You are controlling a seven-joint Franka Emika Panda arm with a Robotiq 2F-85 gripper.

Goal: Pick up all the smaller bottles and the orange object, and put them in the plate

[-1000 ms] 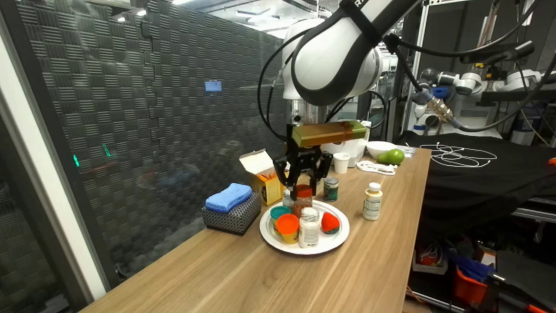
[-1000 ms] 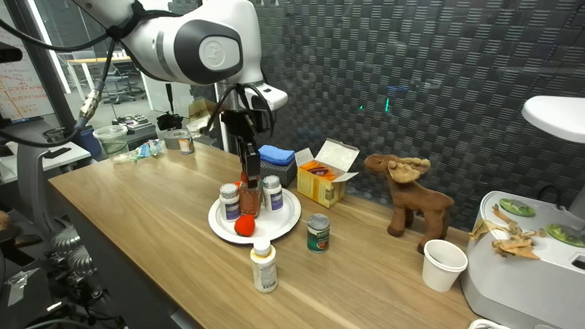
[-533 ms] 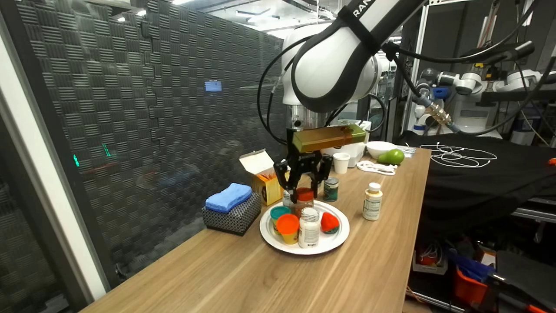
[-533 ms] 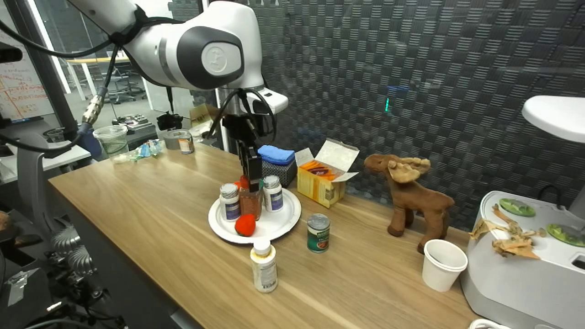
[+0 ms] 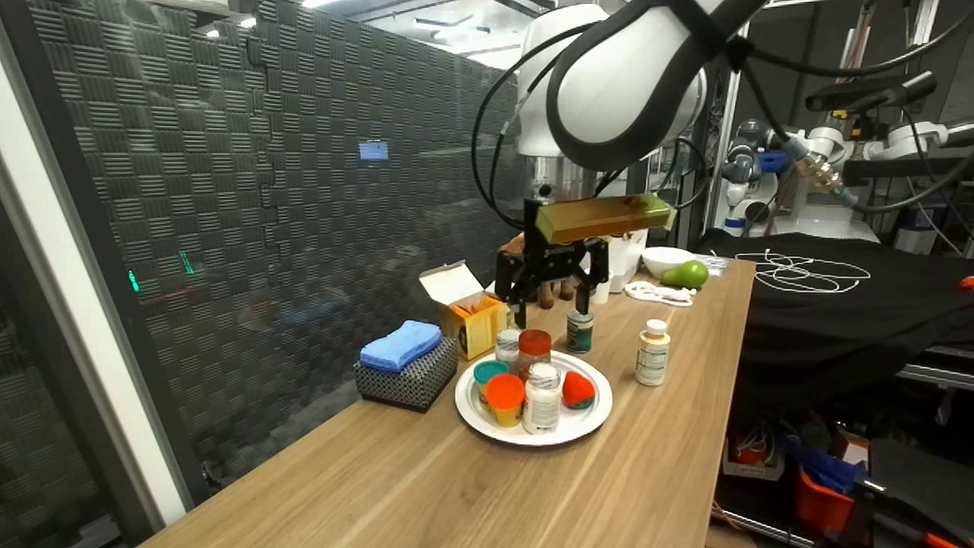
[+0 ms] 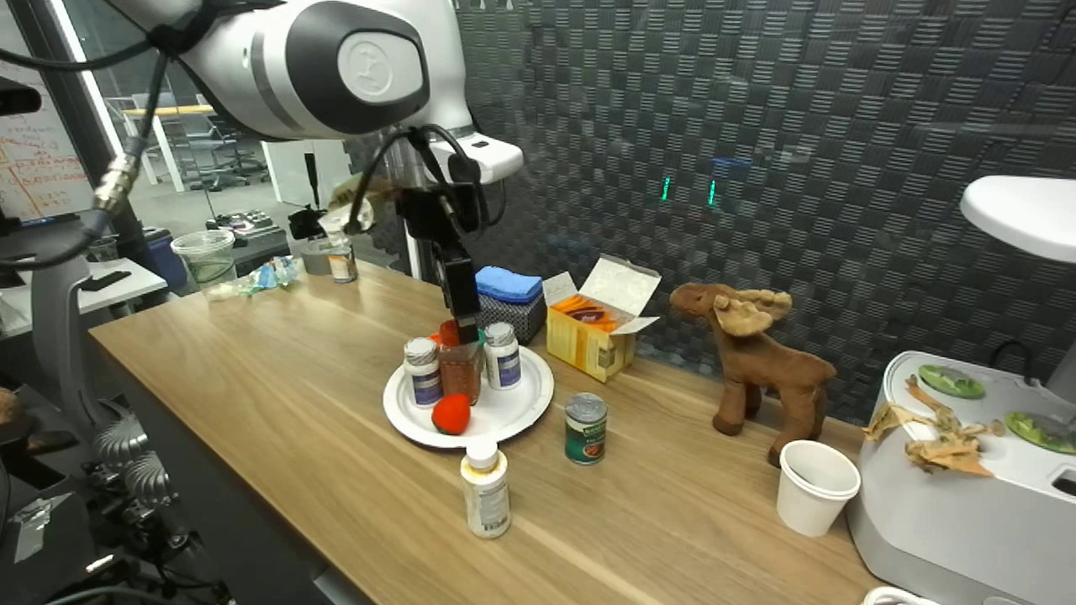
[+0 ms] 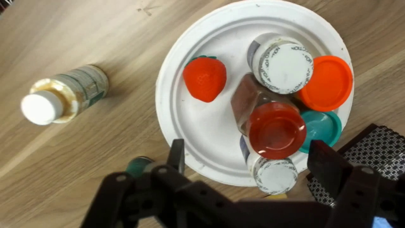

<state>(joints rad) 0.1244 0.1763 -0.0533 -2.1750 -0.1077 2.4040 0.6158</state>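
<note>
While the round white plate [image 7: 208, 133] lies below the widely spread black two-fingered gripper [image 5: 552, 314], on it sit a clear red-lidded jar [image 5: 535, 352], two white bottles [image 5: 542, 403], an orange-lidded tub [image 5: 505, 396], a teal-lidded tub [image 5: 490, 373] and a red strawberry [image 7: 204, 79].

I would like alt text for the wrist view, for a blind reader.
A white plate holds a strawberry, red-lidded jar, two white bottles, orange-lidded tub and teal-lidded tub. Open jaws show at the bottom; another bottle stands off the plate, left.

in the wrist view, the plate [image 7: 205, 126] lies free lower left (jars [image 7: 277, 129] crowd its right).
</note>
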